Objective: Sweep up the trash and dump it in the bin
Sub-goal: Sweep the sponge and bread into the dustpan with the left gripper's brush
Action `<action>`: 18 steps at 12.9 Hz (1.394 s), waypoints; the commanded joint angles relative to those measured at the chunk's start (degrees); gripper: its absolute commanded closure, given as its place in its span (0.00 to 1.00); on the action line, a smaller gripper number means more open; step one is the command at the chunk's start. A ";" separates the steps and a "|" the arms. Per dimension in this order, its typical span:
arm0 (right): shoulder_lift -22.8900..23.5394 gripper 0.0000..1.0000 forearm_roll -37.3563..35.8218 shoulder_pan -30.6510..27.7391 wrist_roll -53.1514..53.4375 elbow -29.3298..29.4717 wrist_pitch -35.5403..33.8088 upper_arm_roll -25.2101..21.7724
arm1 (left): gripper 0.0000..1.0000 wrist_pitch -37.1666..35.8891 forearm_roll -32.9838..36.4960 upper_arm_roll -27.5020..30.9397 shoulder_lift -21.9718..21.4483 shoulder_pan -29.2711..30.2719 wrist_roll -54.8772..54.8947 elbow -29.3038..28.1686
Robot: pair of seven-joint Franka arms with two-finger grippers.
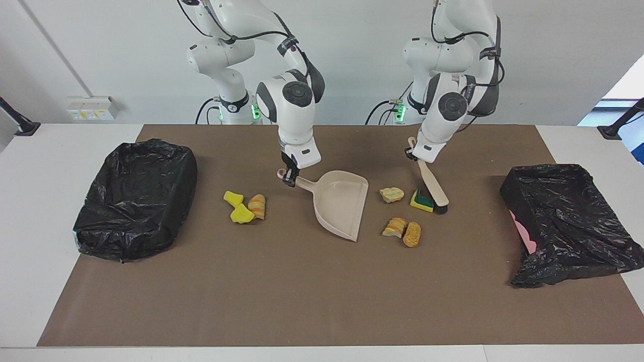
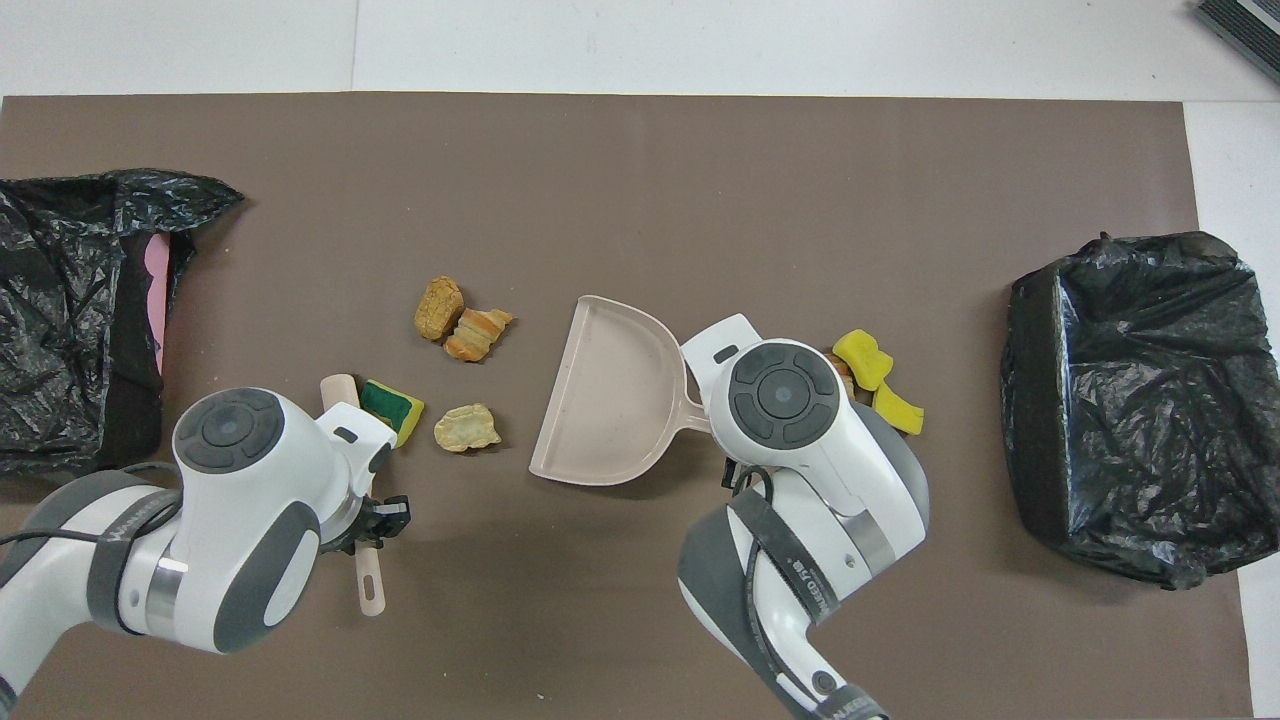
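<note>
Sweeping step: the left gripper (image 1: pixel 413 155) clamps the brush (image 1: pixel 433 190), bristles touching the yellow-and-green chunk (image 1: pixel 421 201). The right gripper (image 1: pixel 288 179) grips the dustpan (image 1: pixel 338 203) handle, mouth facing four mid-mat chunks. Next, likely: brush them in. Three chunks (image 1: pixel 245 206) lie toward the right arm's end.

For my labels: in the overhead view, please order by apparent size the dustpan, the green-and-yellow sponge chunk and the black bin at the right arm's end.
1. black bin
2. dustpan
3. green-and-yellow sponge chunk, partly covered by the brush
</note>
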 commanded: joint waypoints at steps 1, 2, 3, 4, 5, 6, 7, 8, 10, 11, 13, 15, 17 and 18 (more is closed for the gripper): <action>0.04 1.00 1.15 0.28 0.52 -0.18 -0.74 0.34 | 1.00 3.47 -3.89 0.73 -1.11 -4.26 -0.87 -1.90; 0.04 1.00 1.15 0.29 0.52 -0.18 -0.83 0.34 | 1.00 3.65 -4.77 0.73 -1.11 -5.76 -0.52 -1.73; -0.04 1.00 1.24 0.29 0.52 -0.18 -1.00 0.34 | 1.00 3.65 -5.65 0.73 -1.11 -7.34 -0.26 -1.46; -0.04 1.00 1.15 0.29 0.61 -0.18 -1.00 0.34 | 1.00 3.74 -6.36 0.73 -1.20 -9.18 0.70 -1.46; 0.04 1.00 1.24 0.29 0.78 -0.18 -1.00 0.34 | 1.00 4.00 -8.45 0.65 -1.20 -11.03 1.67 -1.29; -0.04 1.00 1.24 0.29 0.78 -0.18 -1.09 0.34 | 1.00 5.31 -10.91 0.65 -1.11 -13.31 1.85 -1.02; -0.04 1.00 1.24 0.29 0.78 -0.18 -1.09 0.34 | 1.00 6.54 -12.59 0.65 -1.03 -15.86 1.94 -0.50; -0.04 1.00 1.15 0.29 0.78 -0.18 -1.09 0.34 | 1.00 6.99 -14.61 0.73 -0.68 -18.23 1.85 0.73; -0.04 1.00 1.24 0.29 0.87 -0.18 -1.09 0.34 | 1.00 6.81 -18.39 0.65 0.99 -20.71 1.41 3.89; -0.04 1.00 1.15 0.29 0.96 -0.18 -1.09 0.34 | 1.00 6.21 -18.84 0.65 1.95 -21.67 1.59 5.90; -0.04 1.00 1.15 0.29 0.96 -0.18 -1.09 0.34 | 1.00 3.06 -18.93 1.00 2.85 -20.99 2.02 9.86; -0.04 1.00 1.15 0.29 0.96 -0.18 -1.09 0.34 | 1.00 -3.70 -18.41 1.53 3.19 -16.27 3.07 15.73; -0.04 1.00 1.24 0.29 0.96 -0.18 -1.09 0.34 | 1.00 -5.23 -15.87 1.79 3.63 -14.48 5.62 17.96; -0.04 1.00 1.24 0.29 0.96 -0.18 -1.09 0.34 | 1.00 -4.62 -12.46 1.79 4.07 -12.74 6.94 17.96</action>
